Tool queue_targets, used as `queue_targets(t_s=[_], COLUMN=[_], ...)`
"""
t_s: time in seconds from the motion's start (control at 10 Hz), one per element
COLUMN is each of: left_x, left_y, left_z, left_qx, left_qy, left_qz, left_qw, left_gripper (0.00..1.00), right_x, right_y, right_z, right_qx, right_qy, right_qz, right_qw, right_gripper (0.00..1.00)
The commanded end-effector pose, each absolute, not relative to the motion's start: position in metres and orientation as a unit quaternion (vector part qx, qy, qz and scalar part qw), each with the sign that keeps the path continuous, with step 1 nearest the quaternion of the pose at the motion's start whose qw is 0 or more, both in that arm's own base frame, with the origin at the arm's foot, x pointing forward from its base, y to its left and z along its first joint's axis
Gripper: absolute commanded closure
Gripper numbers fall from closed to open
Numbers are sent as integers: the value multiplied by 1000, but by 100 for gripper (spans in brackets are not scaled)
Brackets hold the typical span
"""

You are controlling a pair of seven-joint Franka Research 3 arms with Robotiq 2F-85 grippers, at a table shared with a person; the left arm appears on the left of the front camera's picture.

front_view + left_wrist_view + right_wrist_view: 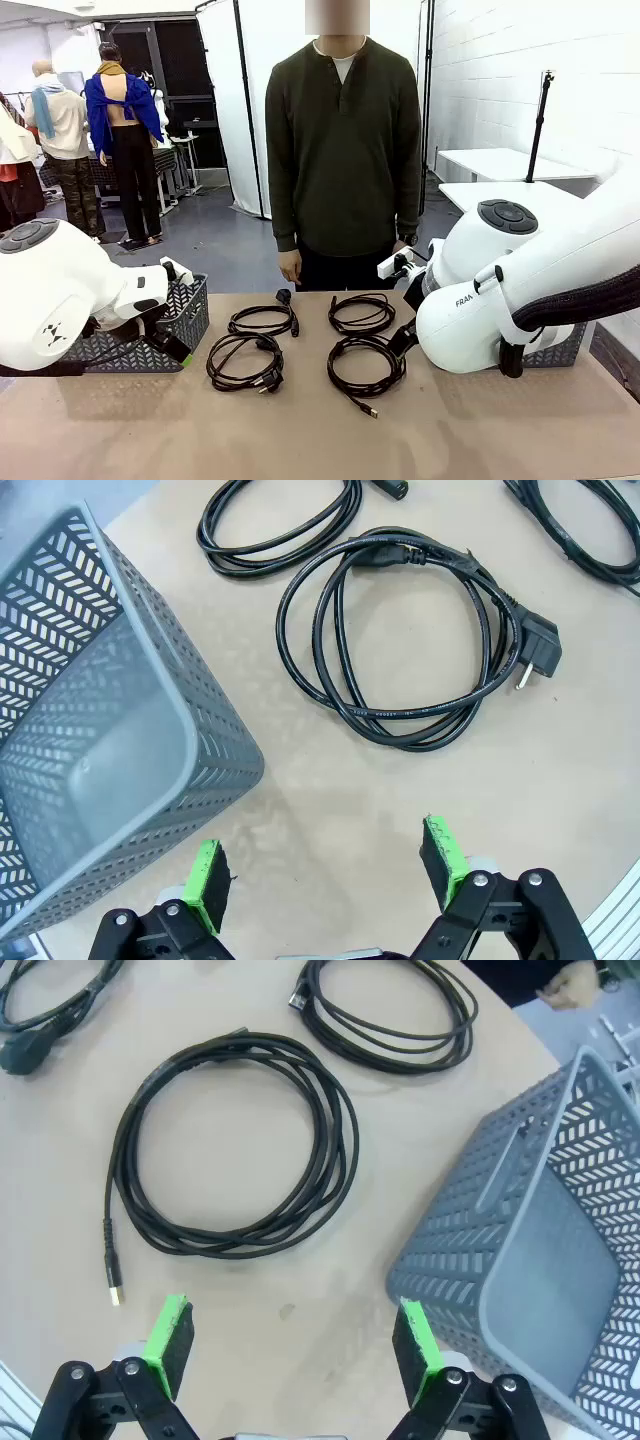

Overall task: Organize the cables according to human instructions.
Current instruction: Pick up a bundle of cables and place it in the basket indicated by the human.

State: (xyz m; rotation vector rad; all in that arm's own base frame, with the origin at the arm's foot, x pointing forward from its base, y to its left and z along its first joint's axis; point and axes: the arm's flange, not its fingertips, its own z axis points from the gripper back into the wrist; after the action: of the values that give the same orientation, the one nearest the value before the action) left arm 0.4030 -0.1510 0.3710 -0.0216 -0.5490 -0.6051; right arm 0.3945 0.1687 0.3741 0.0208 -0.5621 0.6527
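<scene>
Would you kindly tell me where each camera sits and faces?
Front view: between the arms, facing the person across the table; left arm and right arm show.
Left wrist view: looks down past the open left end effector at the left basket and plug cable.
Right wrist view: looks down past the open right end effector at the right basket and thin cable.
Front and left wrist share the plug cable.

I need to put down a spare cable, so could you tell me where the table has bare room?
The wide strip of table on the robot's side of the cables is bare. The middle is crowded: all four lie close between the left basket and right basket.
</scene>
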Motion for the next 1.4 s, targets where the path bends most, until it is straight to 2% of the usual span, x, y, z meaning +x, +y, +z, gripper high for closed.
queue_targets(t_s=[0.0, 1.2, 1.3], left_x=[403, 403, 400], left_y=[-151, -152, -147], left_z=[371, 371, 385], left_qx=[-10, -10, -19], left_qy=[-267, -267, -276], left_qz=[-294, -295, -298], left_qw=[918, 917, 914], left_gripper=[0, 0, 0], right_x=[395, 394, 395], right_y=[169, 169, 167], right_z=[374, 374, 384], right_qx=[10, 10, 18], right_qy=[-273, -272, -274], right_qz=[316, 317, 323], right_qw=[909, 908, 906], right_gripper=[0, 0, 0])
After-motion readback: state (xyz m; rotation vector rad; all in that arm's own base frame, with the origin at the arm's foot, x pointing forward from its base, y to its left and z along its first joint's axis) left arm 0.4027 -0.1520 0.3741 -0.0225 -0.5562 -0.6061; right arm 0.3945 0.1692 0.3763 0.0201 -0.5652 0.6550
